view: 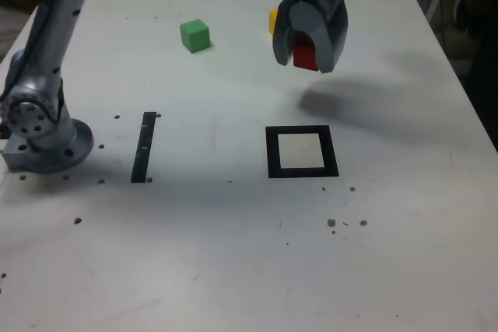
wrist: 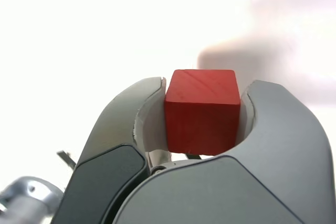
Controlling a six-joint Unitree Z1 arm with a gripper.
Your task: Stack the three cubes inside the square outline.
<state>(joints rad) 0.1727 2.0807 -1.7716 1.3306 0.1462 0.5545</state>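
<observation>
A white bench (view: 233,254) fills the exterior view. The robot arm's grey base (view: 43,134) sits at nine o'clock, and the arm rises out of frame at the top. At twelve to one o'clock the tool (view: 310,56) hangs above the bench, pointing down, its two grey jaws closed on the red cube (view: 305,57). Its shadow falls on the bench just below and to the right.

The wrist view shows the red cube (wrist: 202,111) square between the two curved jaws, one flat face toward the camera, its edges level and upright.

The yellow cube (view: 273,20) sits just behind the tool at twelve o'clock, mostly hidden by it. The green cube (view: 194,36) rests on the bench at eleven o'clock, well apart from the tool, turned slightly so a corner faces the camera.

The square outline (view: 302,172), black tape around a white centre, lies near the middle, toward four o'clock. Nothing stands between it and the tool. A straight black tape strip (view: 145,147) lies at nine o'clock, running near to far. Small dark specks (view: 331,223) dot the bench.
</observation>
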